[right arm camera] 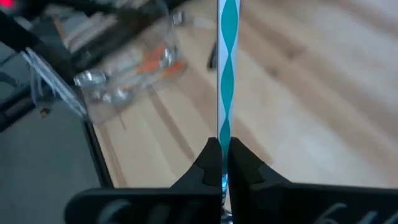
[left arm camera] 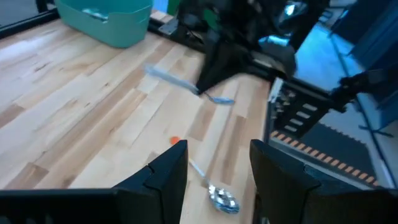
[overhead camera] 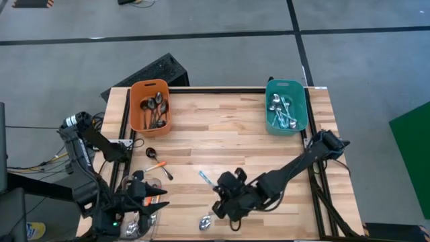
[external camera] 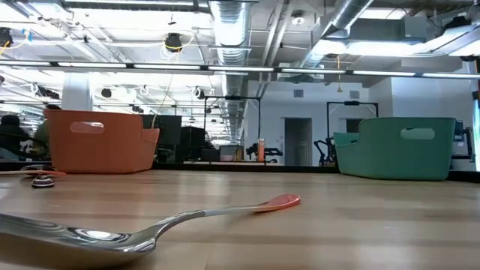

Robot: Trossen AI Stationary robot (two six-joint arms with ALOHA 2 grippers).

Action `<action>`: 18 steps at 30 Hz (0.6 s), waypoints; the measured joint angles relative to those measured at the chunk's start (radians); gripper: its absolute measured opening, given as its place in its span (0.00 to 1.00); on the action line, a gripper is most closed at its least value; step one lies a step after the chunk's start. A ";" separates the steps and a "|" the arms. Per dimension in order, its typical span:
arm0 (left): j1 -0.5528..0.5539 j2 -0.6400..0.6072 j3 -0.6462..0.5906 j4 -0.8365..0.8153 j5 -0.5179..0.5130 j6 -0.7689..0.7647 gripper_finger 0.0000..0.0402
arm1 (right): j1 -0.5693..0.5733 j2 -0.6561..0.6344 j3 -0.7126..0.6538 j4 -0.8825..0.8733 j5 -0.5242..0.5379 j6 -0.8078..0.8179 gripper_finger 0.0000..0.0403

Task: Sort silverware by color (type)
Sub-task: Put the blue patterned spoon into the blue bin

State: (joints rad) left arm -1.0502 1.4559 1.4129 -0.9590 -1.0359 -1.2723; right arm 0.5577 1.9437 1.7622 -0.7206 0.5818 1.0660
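My right gripper (overhead camera: 220, 190) sits near the table's front middle, shut on a spoon with a light-blue striped handle (right arm camera: 227, 68). My left gripper (left arm camera: 214, 180) is open at the front left, above a clear tub (right arm camera: 124, 62) that holds orange-handled spoons. An orange-handled spoon (external camera: 150, 229) lies flat on the table near the front edge, its bowl toward the near side. A black spoon (overhead camera: 151, 153) and another orange-handled spoon (overhead camera: 158, 165) lie to the left. Dark spoons fill the orange bin (overhead camera: 150, 105), and silver ones fill the teal bin (overhead camera: 286, 105). My right gripper pinches the spoon's striped handle (right arm camera: 224, 134) between its two fingertips. The handle runs straight on from the fingers and points toward the table's far left (overhead camera: 205, 178). The bowl end (left arm camera: 225, 99) sticks out on the other side. The spoon looks lifted off the table.
Bare wood lies open across the table's middle, between the two bins at the far edge. The left arm's base and cables (overhead camera: 80, 141) stand off the table's left side. The right arm (overhead camera: 302, 161) slants across the table's right front.
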 joint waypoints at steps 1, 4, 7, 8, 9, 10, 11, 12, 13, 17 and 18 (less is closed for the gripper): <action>-0.008 0.000 0.000 0.005 -0.014 0.000 0.40 | -0.004 -0.017 0.000 0.001 0.018 -0.026 0.03; -0.025 0.000 0.000 0.005 -0.064 -0.003 0.40 | -0.023 -0.071 0.000 -0.008 0.053 -0.085 0.03; -0.039 0.000 0.000 0.005 -0.102 -0.004 0.40 | -0.047 -0.125 0.000 -0.009 0.061 -0.147 0.03; -0.040 0.000 0.000 0.005 -0.111 -0.005 0.40 | -0.052 -0.139 0.000 -0.014 0.064 -0.166 0.03; -0.041 0.000 0.000 0.007 -0.117 -0.005 0.40 | -0.059 -0.150 0.000 -0.008 0.066 -0.180 0.03; -0.041 0.000 0.000 0.009 -0.121 -0.005 0.40 | -0.064 -0.162 0.000 -0.008 0.071 -0.189 0.03; -0.041 0.000 0.000 0.010 -0.123 -0.005 0.40 | -0.066 -0.172 0.000 -0.020 0.080 -0.201 0.03; -0.041 0.000 0.000 0.009 -0.125 -0.005 0.40 | -0.066 -0.180 0.000 -0.029 0.091 -0.209 0.03; -0.041 0.000 0.000 0.009 -0.125 -0.005 0.40 | -0.067 -0.188 0.000 -0.042 0.105 -0.211 0.03; -0.040 0.000 0.000 0.008 -0.129 -0.005 0.40 | -0.054 -0.219 0.000 -0.173 0.159 -0.167 0.03; -0.040 0.001 0.000 0.008 -0.131 -0.005 0.40 | -0.054 -0.225 -0.001 -0.214 0.172 -0.143 0.03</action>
State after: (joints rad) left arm -1.0904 1.4564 1.4132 -0.9508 -1.1674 -1.2770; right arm 0.5041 1.7184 1.7615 -0.9346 0.7535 0.9232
